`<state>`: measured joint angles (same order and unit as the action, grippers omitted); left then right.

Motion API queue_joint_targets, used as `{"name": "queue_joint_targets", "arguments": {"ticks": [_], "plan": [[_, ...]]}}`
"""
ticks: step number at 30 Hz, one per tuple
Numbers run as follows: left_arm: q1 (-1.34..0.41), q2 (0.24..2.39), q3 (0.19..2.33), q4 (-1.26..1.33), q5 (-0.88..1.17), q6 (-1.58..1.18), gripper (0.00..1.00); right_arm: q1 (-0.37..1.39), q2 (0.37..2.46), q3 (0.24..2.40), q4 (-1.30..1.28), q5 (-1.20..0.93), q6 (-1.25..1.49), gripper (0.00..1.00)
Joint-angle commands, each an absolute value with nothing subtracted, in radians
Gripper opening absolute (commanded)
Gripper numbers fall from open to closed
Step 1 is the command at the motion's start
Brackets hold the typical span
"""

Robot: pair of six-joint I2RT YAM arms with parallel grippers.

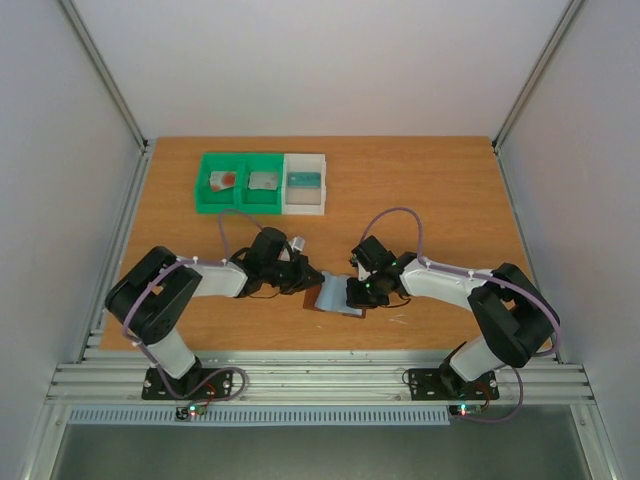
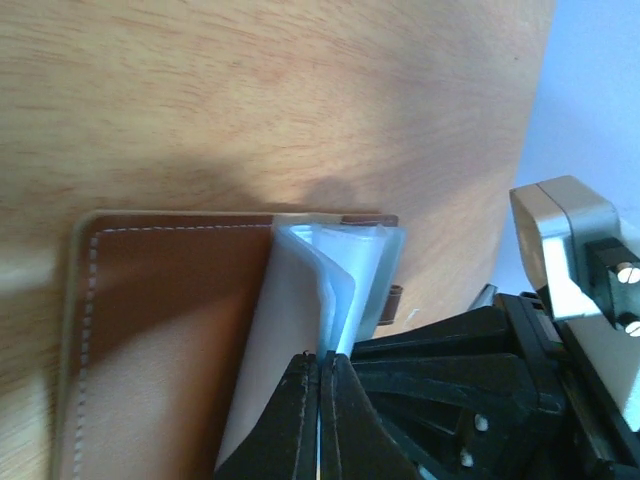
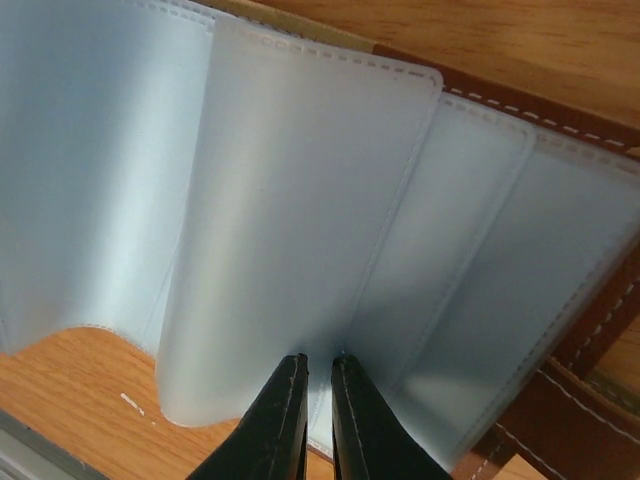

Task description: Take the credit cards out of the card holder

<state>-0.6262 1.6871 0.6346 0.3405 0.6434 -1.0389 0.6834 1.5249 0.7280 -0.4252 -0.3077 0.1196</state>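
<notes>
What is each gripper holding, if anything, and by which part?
Both hold the card holder: the left gripper pinches a clear plastic sleeve by its edge, the right gripper the edge of another sleeve.

- a wooden table (image 1: 450, 200) with an orange-brown grain.
- a green plastic bin (image 1: 240, 207) with 2 compartments side by side, near the table's far edge, left of the middle.
- a white bin (image 1: 305, 208) touching the green bin's right side, by the same far edge.
- a silver metal rail frame (image 1: 320, 378) running along the table's near edge.
- plain white walls (image 1: 320, 60) standing on 3 sides of the table.
</notes>
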Motion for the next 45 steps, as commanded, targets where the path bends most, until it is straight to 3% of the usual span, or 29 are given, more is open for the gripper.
{"name": "queue_joint_targets", "arguments": {"ticks": [1, 8, 12, 26, 27, 28, 29, 45], "plan": [[-0.634, 1.604, 0.67, 0.174, 0.55, -0.943, 0.0, 0.682, 1.494, 0.717, -0.429, -0.276, 0.125, 0.1], [-0.634, 1.537, 0.739, -0.053, 0.436, -0.853, 0.09, 0.683, 1.435, 0.748, -0.495, -0.202, 0.115, 0.19], [-0.634, 1.455, 0.765, -0.152, 0.357, -0.822, 0.23, 0.682, 1.346, 0.754, -0.536, -0.149, 0.117, 0.28], [-0.634, 1.114, 0.898, -0.498, 0.123, -0.614, 0.76, 0.682, 1.014, 0.904, -0.739, -0.024, 0.118, 0.98], [-0.634, 1.091, 0.91, -0.511, 0.116, -0.606, 0.83, 0.682, 0.997, 0.922, -0.753, -0.018, 0.119, 0.98], [-0.633, 1.07, 0.92, -0.521, 0.111, -0.589, 0.97, 0.682, 0.984, 0.941, -0.766, -0.012, 0.12, 0.98], [-0.633, 1.046, 0.929, -0.532, 0.104, -0.581, 0.99, 0.682, 0.972, 0.96, -0.779, -0.005, 0.118, 0.98], [-0.633, 0.773, 0.96, -0.555, 0.088, -0.485, 0.99, 0.683, 0.855, 1.17, -0.926, 0.079, 0.112, 0.98]]}}
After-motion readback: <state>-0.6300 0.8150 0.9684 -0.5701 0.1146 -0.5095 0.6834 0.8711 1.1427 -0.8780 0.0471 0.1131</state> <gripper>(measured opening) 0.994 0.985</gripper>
